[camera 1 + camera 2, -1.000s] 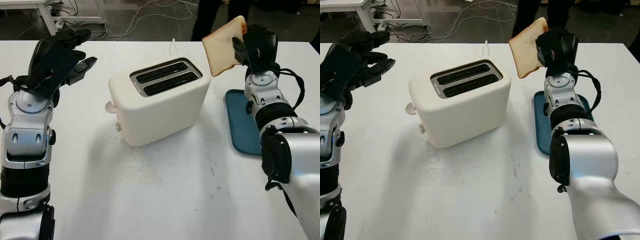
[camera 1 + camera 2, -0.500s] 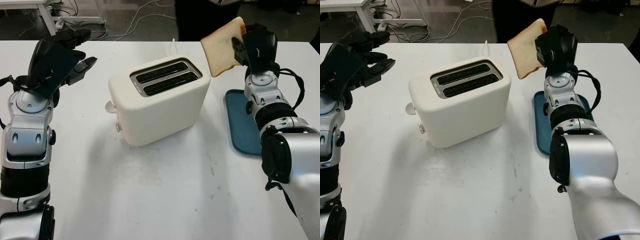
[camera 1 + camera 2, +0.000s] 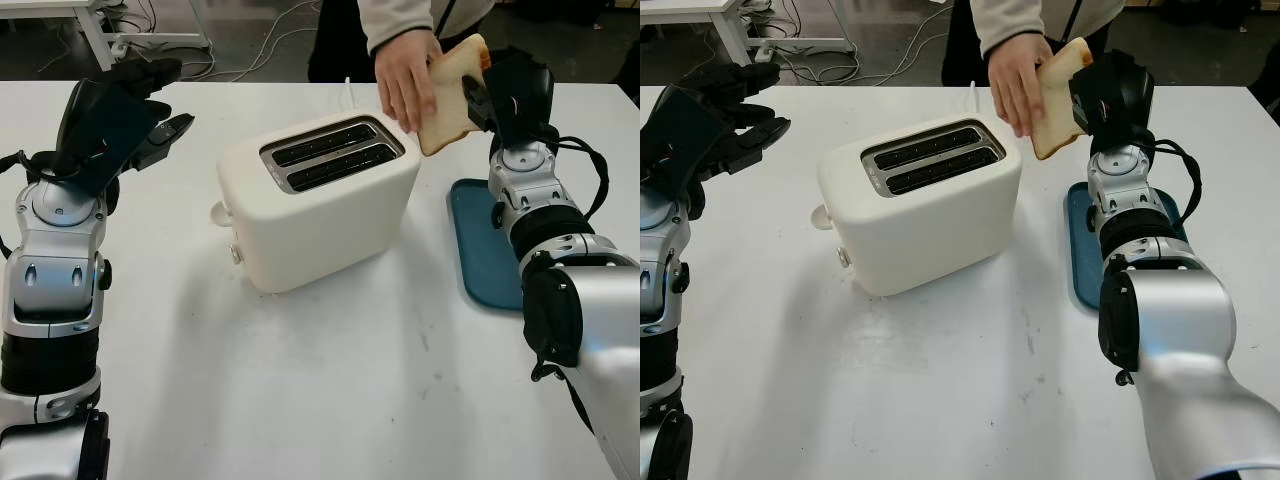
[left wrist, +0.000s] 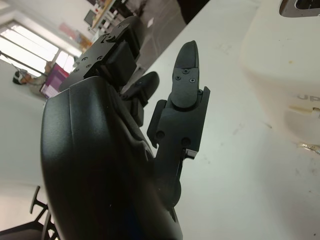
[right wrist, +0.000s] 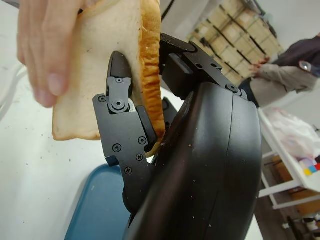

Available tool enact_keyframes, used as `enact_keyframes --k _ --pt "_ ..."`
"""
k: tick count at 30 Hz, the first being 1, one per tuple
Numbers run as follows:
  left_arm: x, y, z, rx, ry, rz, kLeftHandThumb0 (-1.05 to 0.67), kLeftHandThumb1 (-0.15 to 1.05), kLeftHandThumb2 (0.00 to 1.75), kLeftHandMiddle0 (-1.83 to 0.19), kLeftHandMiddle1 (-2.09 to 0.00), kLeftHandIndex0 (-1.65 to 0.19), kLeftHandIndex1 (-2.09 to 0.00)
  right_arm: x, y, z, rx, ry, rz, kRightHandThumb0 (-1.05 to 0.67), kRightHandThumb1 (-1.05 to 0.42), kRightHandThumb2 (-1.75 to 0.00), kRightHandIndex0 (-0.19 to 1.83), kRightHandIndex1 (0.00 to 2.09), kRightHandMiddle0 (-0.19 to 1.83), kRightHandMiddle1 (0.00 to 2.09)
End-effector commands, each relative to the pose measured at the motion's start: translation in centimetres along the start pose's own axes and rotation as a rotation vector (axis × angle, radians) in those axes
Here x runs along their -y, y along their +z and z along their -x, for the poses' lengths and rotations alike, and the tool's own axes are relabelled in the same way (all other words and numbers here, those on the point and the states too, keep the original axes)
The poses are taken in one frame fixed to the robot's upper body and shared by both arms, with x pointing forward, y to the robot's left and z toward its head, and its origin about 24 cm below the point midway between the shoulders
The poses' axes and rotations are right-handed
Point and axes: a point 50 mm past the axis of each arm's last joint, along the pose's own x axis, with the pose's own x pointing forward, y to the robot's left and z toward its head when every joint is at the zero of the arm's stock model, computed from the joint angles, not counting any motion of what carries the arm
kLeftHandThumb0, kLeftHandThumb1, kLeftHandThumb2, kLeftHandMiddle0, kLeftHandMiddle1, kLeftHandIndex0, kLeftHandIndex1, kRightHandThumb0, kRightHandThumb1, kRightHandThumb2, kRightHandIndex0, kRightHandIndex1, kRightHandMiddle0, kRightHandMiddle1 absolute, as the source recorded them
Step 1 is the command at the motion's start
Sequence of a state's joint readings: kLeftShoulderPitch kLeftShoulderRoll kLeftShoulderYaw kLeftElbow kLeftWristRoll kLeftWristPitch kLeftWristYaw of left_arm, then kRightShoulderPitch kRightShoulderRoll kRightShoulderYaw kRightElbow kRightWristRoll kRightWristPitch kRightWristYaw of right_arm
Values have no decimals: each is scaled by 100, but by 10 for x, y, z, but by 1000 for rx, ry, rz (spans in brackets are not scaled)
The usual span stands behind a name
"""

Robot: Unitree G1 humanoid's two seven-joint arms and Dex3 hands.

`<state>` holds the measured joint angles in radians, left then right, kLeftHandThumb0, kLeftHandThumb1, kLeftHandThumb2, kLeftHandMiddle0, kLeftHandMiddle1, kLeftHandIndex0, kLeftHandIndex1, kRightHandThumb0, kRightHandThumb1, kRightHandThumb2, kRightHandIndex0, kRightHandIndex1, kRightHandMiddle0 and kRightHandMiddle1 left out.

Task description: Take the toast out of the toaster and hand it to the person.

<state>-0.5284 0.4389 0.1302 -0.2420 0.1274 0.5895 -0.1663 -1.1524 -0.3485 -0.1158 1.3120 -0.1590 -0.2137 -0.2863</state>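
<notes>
A slice of toast (image 3: 453,97) is held upright in the air at the back right, above the table, with my right hand (image 3: 505,90) shut on it. A person's hand (image 3: 405,78) reaches in from the far side and grips the toast's left face; in the right wrist view the fingers (image 5: 47,47) lie on the toast (image 5: 107,65). The cream toaster (image 3: 318,200) stands mid-table with both slots showing dark. My left hand (image 3: 125,110) hovers open at the far left, away from the toaster.
A blue tray (image 3: 485,245) lies on the white table (image 3: 330,380) under my right forearm. Cables run across the floor beyond the table's far edge. The person stands just behind the table, between toaster and tray.
A person has stepped up to the far edge and their hand has come down onto the toast. My right hand and the toast have hardly moved; the left hand is still.
</notes>
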Motion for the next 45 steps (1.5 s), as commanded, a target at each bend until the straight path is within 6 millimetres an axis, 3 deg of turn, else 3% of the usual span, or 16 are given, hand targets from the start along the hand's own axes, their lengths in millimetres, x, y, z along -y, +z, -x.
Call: enact_keyframes --k 1,5,8,13,16,18,20,21,23,28,29,30,32,34,38,45 --pt "0 1 2 2 9 -15 -22 92 18 -25 -79 -58 -1 -1 4 0 15 -4 -21 -20 -92 -35 83 175 74 99" --pt "0 0 2 8 7 -24 -23 92 18 -25 -79 -58 -1 -1 4 0 19 -4 -27 -20 -92 -33 81 175 76 94" --pt "-1 1 2 6 5 -17 -23 92 18 -25 -79 -58 -1 -1 4 0 22 0 -31 -19 -92 -35 84 175 62 135" --pt "0 1 2 10 3 -14 -22 92 19 -25 -78 -57 -1 -1 3 0 19 -9 -24 -20 -92 -33 85 175 74 89" --pt "0 1 2 6 7 -11 -22 92 18 -25 -79 -58 -1 -2 4 0 18 -8 -40 -18 -92 -33 85 175 59 139" --pt "0 1 3 6 6 -6 -22 92 18 -25 -79 -58 -1 -2 5 -1 5 -10 -50 -18 -92 -34 85 175 55 148" --pt "0 1 3 5 6 -6 -23 92 18 -25 -80 -58 -1 -2 5 -1 3 -3 -53 -20 -92 -34 85 175 69 92" --pt "0 0 3 2 6 1 -24 92 18 -25 -80 -58 -1 -2 5 -1 -4 12 -52 -19 -92 -35 84 175 67 98" --pt "0 0 3 0 9 5 -23 92 18 -23 -79 -57 -1 -2 4 -3 -26 60 -48 -25 -92 -39 80 175 47 157" --pt "0 1 3 -2 5 0 -24 92 18 -23 -78 -57 0 1 6 -3 0 146 -57 -34 -92 -40 83 175 55 173" --pt "0 1 3 -4 4 -1 -24 92 19 -23 -78 -57 0 1 6 -3 10 148 -53 -38 -92 -39 80 175 59 158" --pt "1 1 3 -6 4 -4 -23 92 19 -22 -78 -56 0 2 7 -4 20 159 -57 -45 -92 -38 70 155 64 113" --pt "1 1 4 6 3 -15 -21 92 19 -24 -78 -57 -1 3 9 -4 38 213 -81 -54 -92 -42 47 85 56 40" --pt "0 1 5 11 7 -42 -21 92 20 -26 -79 -59 -2 6 11 -4 50 283 -94 -62 -92 -50 28 40 36 11" --pt "-2 -2 11 8 18 -17 -22 92 21 -29 -78 -59 -1 11 7 -2 81 357 -97 -71 -92 -60 2 7 7 0" --pt "0 -14 33 19 62 165 -22 92 27 -21 -75 -52 0 8 -26 19 117 369 -168 -54 -92 -59 5 5 7 2"
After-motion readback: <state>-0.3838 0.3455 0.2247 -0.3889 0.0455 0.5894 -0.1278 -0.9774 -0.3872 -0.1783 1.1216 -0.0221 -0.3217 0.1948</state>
